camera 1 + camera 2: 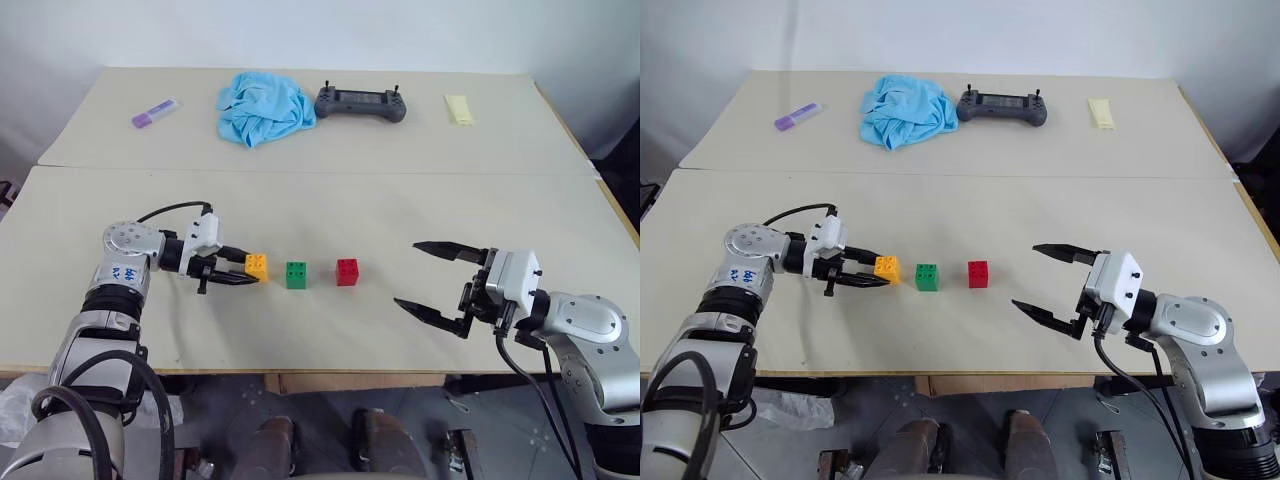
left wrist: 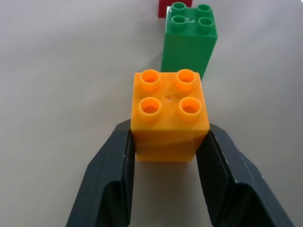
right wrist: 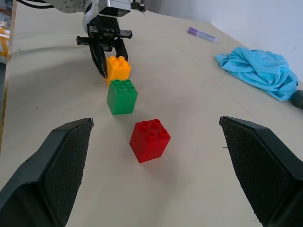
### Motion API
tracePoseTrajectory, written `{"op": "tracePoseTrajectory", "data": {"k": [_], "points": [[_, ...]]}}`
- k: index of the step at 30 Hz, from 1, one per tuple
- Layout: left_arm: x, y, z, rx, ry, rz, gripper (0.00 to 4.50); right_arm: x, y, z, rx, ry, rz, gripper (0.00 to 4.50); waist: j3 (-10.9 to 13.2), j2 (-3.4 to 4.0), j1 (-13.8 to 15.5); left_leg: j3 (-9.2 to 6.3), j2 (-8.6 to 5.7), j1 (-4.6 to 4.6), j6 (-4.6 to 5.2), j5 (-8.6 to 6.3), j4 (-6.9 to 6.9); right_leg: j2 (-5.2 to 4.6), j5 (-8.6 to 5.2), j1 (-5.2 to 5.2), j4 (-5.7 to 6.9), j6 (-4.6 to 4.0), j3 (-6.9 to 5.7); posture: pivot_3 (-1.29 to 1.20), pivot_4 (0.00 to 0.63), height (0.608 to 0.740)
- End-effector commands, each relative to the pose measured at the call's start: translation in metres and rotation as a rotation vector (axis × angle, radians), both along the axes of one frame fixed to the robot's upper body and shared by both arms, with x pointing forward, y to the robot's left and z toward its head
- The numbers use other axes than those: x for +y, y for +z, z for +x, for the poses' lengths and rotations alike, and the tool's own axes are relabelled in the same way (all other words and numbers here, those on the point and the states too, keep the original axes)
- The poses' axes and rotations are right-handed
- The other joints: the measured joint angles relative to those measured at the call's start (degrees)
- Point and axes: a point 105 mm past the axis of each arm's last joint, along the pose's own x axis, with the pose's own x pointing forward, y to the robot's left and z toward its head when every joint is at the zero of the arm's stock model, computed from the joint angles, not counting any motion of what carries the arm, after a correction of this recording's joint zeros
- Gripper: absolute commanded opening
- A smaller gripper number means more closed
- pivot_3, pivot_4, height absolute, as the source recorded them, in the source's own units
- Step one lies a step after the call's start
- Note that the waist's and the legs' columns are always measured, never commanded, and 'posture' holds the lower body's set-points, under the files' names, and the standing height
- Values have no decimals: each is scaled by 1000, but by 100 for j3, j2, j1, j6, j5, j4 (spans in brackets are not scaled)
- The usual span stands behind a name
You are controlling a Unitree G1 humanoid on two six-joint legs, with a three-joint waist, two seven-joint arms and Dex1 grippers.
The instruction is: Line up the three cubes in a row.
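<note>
Three studded cubes stand in a row on the near table: orange-yellow (image 1: 256, 266), green (image 1: 297, 274) and red (image 1: 347, 271), with small gaps between them. My left gripper (image 1: 248, 277) reaches in from the left, shut on the orange-yellow cube. The left wrist view shows its black fingers (image 2: 113, 179) pressed against both sides of that cube (image 2: 168, 113), with the green cube (image 2: 189, 38) just beyond. My right gripper (image 1: 406, 272) hovers wide open to the right of the red cube (image 3: 150, 139), holding nothing.
On the far table lie a purple marker (image 1: 154, 113), a crumpled blue cloth (image 1: 264, 107), a dark handheld controller (image 1: 361, 103) and a pale yellow flat piece (image 1: 460, 109). A seam (image 1: 320, 172) separates the two tables. The near table's front edge (image 1: 300, 372) runs well below the cubes.
</note>
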Motion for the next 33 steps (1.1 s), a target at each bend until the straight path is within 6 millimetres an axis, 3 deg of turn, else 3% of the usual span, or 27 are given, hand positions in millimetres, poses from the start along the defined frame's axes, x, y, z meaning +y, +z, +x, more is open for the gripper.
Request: {"op": "tracePoseTrajectory", "data": {"k": [1, 17, 20, 26, 30, 33], "points": [[4, 3, -8, -28, -70, 31, 1472, -1, 8, -4, -36, -2, -3, 4500, 0, 0, 1, -1, 0, 0, 0, 0, 0, 0, 0, 0, 0, 0, 0, 0, 150, 740], [17, 0, -18, 29, -64, 41, 1472, -7, 1, -4, 15, 19, -28, 4500, 0, 0, -10, -1, 2, 0, 0, 0, 1, 0, 0, 1, 0, 0, 0, 0, 150, 740], [20, 2, -18, 46, -43, 45, 2486, -7, -2, -3, 22, 22, -27, 4500, 0, 0, -8, -1, 1, 0, 0, 0, 2, 0, 0, 1, 1, 0, 1, 0, 150, 740], [32, 26, -12, -59, 61, -61, 4298, -8, -1, -1, 24, 54, -17, 4500, 0, 0, -6, -2, 0, 0, 1, 0, 4, -2, 0, 1, 1, 0, 3, 0, 150, 740], [47, 37, -20, -52, 138, -109, 4456, -9, 3, 1, 33, 96, -25, 4500, 0, 1, -33, -3, 8, 0, 0, 0, 3, -7, 0, 0, 0, 0, 9, 0, 150, 740], [65, 59, -33, -137, 193, -152, 4456, -14, 8, 11, 67, 130, -27, 4500, 1, 2, -62, -2, 10, 0, -1, 0, 3, -11, 0, 0, 0, 0, 16, 0, 150, 740]]}}
